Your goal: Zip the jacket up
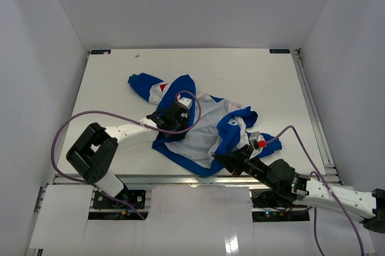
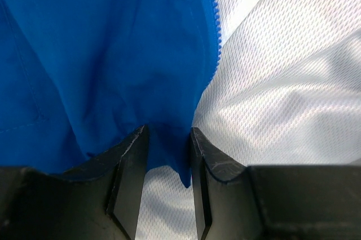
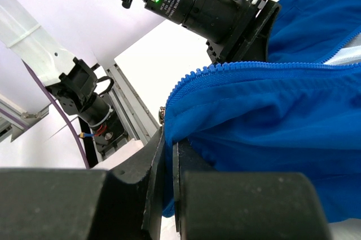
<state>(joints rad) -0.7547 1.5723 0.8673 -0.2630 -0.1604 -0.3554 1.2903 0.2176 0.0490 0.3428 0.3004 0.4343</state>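
Observation:
The jacket (image 1: 204,127) lies open on the white table, white mesh lining up, blue edges and a blue-white-red sleeve (image 1: 144,85) at the back left. My left gripper (image 1: 175,122) sits on its left front edge. In the left wrist view the gripper (image 2: 167,133) is part open around a fold of blue fabric (image 2: 113,54), beside the zipper teeth (image 2: 214,26) and lining (image 2: 282,82). My right gripper (image 1: 230,158) is at the lower hem. In the right wrist view it (image 3: 169,141) is shut on the blue edge (image 3: 271,127), by the zipper's end (image 3: 162,115).
Purple cables (image 1: 78,121) loop from both arms over the table's front. A metal rail (image 1: 313,118) runs along the table's right edge and white walls close in the sides. The left arm's wrist camera (image 3: 197,3) hangs just above the right gripper's view.

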